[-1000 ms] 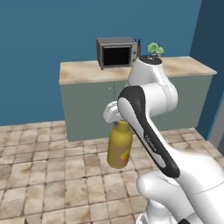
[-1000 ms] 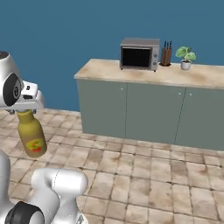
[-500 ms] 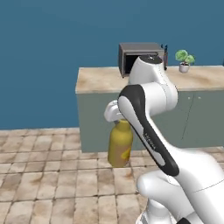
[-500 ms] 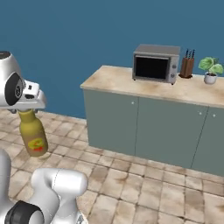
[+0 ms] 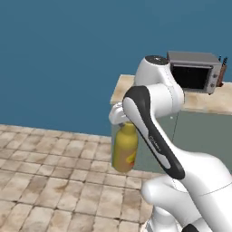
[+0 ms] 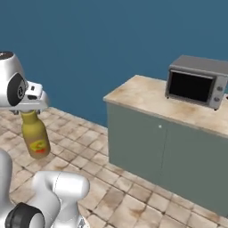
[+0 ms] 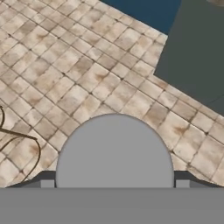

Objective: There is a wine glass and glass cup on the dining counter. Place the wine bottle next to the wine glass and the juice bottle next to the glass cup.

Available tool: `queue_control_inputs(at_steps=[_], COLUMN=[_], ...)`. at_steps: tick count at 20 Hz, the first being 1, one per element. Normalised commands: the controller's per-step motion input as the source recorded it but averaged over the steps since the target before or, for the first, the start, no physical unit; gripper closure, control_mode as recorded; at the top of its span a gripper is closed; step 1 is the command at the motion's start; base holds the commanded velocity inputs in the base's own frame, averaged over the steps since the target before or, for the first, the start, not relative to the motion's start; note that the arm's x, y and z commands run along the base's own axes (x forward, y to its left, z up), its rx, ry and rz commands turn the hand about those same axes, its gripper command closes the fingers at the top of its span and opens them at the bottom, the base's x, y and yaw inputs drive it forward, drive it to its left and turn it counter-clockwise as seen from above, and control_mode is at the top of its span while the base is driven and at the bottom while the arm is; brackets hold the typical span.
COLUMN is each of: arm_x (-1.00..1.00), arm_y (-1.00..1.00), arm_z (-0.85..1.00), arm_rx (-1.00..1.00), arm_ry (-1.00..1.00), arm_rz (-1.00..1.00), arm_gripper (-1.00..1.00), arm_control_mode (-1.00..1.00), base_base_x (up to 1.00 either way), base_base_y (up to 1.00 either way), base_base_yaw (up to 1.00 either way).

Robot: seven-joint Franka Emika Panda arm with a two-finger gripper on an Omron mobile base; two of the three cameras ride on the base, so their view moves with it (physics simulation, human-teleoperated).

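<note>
Gripper (image 6: 30, 110) fingers clamped on neck of juice bottle (image 5: 124, 147); bottle hangs upright above tiled floor (image 6: 129, 187). Microwave (image 6: 197, 81) sits on short counter (image 6: 147, 100), well apart.

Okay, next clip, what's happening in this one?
The robot's hand is shut on the neck of the juice bottle, which hangs upright below it in mid-air above the tiled floor. The hand view looks down on the bottle's grey cap. Beside the robot stands a short counter with a microwave on top. The bottle is not yet set down on any surface.
</note>
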Motion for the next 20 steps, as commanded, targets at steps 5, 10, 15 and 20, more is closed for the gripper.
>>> queue_control_inputs(at_steps=[5,10,15,20], arm_x=[0.00,0.00,0.00,0.00], arm_y=[0.00,0.00,0.00,0.00], arm_z=[0.00,0.00,0.00,0.00], arm_rx=[0.00,0.00,0.00,0.00], arm_ry=[0.00,0.00,0.00,0.00], arm_rz=[0.00,0.00,0.00,0.00], arm_gripper=[1.00,1.00,1.00,1.00], arm_control_mode=[1.00,1.00,1.00,1.00], base_base_x=[0.63,0.61,0.62,0.68], base_base_y=[-0.08,-0.08,-0.07,-0.05], base_base_yaw=[0.53,0.54,0.52,0.42])
